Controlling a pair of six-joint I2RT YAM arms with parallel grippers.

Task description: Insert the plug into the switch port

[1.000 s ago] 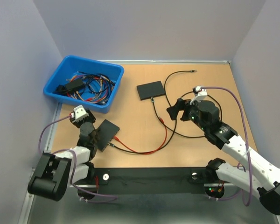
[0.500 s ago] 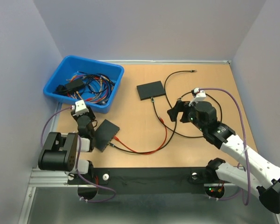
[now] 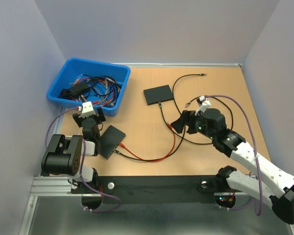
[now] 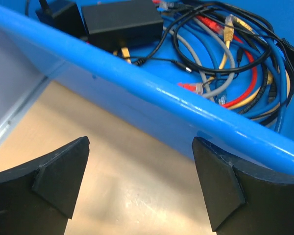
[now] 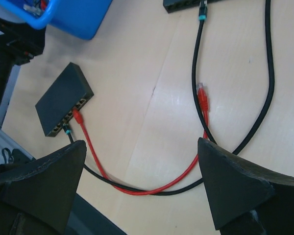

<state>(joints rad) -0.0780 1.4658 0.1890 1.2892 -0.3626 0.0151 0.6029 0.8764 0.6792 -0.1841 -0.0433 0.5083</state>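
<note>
Right gripper (image 5: 141,147) over thin red cable (image 5: 202,105)

The left jaws stand wide apart at the bottom corners, with nothing between them and bare tabletop (image 4: 112,166) below. Just beyond runs the near wall of a blue bin (image 4: 186,103), crossing the view at a slant. Inside lie a black box (image 4: 122,22) and a tangle of cables (image 4: 240,58) in black, grey, blue, red and yellow, and a red plug (image 4: 191,87) rests near the rim.
</note>
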